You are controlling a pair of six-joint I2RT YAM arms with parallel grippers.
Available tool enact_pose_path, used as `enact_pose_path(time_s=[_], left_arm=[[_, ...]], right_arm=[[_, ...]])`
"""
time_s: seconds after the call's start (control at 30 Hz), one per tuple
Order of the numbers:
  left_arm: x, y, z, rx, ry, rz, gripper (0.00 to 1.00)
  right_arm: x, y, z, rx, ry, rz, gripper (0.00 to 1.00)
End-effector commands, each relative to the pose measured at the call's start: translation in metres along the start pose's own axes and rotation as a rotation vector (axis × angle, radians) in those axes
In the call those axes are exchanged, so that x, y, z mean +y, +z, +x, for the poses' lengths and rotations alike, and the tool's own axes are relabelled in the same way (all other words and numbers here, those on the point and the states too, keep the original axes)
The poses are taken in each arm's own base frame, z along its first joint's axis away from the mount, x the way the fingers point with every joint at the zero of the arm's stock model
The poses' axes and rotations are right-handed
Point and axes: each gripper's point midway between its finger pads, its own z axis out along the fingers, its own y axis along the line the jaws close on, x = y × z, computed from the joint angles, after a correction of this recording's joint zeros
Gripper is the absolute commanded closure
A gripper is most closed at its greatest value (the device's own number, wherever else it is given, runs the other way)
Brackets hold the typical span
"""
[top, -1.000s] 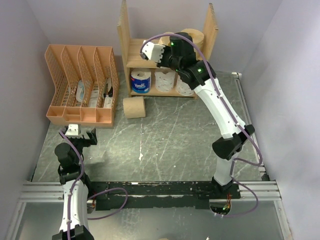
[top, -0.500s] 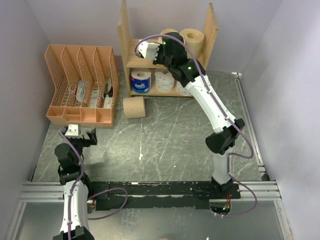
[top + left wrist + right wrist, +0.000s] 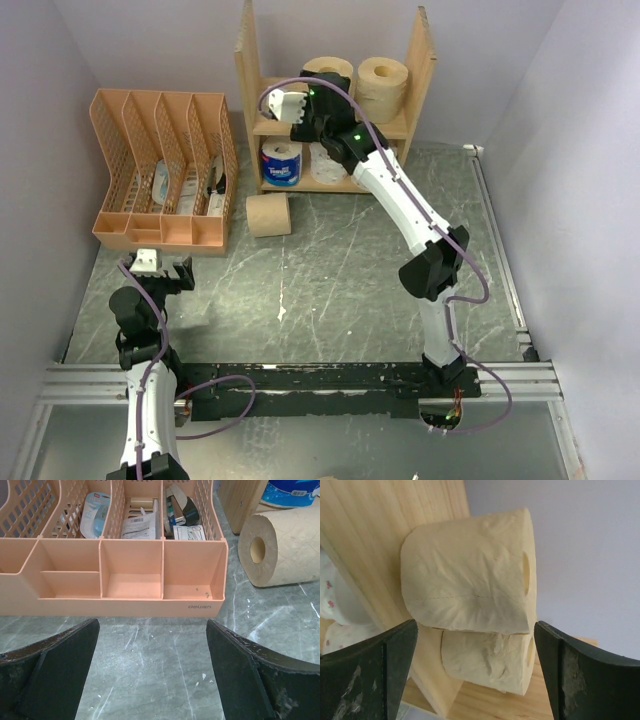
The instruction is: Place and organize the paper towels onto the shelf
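Observation:
The wooden shelf (image 3: 424,62) stands at the back of the table. Two tan paper towels (image 3: 328,70) (image 3: 383,88) lie side by side on its top tier. Below them are a blue-and-white roll (image 3: 281,163) and a white one (image 3: 327,166). Another tan roll (image 3: 268,215) lies on the table in front of the shelf and also shows in the left wrist view (image 3: 280,547). My right gripper (image 3: 316,95) hovers at the top tier's left, open. In its wrist view both tan rolls (image 3: 470,575) (image 3: 490,662) lie ahead of the spread fingers (image 3: 395,655), untouched. My left gripper (image 3: 152,630) is open and holds nothing.
A peach mesh file organizer (image 3: 160,165) with small items in its slots stands left of the shelf, right ahead of the left gripper (image 3: 160,266). Walls enclose the table on the left, back and right. A metal rail (image 3: 300,380) runs along the near edge.
My right gripper has opened at the top tier. It has drawn back to the left, uncovering both rolls. The left arm has not moved.

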Motion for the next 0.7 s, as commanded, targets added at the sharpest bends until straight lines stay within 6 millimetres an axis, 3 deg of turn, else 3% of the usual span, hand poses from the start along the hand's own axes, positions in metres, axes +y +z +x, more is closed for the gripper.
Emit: enact_pose_path(time_s=[0.0,0.07,0.2,0.27,0.37,0.43,0.5,0.53,0.67], left_arm=[[-0.002,-0.005,0.035,0.059,-0.024,0.008,0.00],[-0.002,-0.005,0.036,0.059,-0.025,0.008,0.00],[-0.002,-0.005,0.035,0.060,-0.025,0.008,0.00],[-0.002,-0.005,0.036,0.060,-0.025,0.007,0.00],[-0.002,-0.004,0.036,0.061,-0.025,0.007,0.00],[-0.001,-0.004,0.036,0.062,-0.026,0.006,0.00],[-0.002,-0.004,0.036,0.062,-0.026,0.006,0.00],[-0.002,-0.004,0.036,0.062,-0.026,0.007,0.00],[-0.001,-0.004,0.036,0.063,-0.026,0.007,0.00]], right_arm=[[-0.026,-0.018,-0.003,-0.034,0.049,0.061,0.00],[-0.028,-0.021,-0.003,-0.038,0.061,0.077,0.00],[-0.051,-0.047,-0.007,-0.077,0.122,0.155,0.00],[-0.068,-0.074,-0.023,-0.152,0.214,0.219,0.00],[-0.066,-0.122,-0.054,-0.307,0.360,0.123,0.00],[-0.042,-0.144,-0.068,-0.409,0.487,-0.029,0.00],[0.003,-0.161,-0.076,-0.492,0.584,-0.253,0.00],[0.034,-0.162,-0.070,-0.494,0.635,-0.375,0.00],[0.119,-0.174,-0.038,-0.478,0.945,-0.736,0.00]])
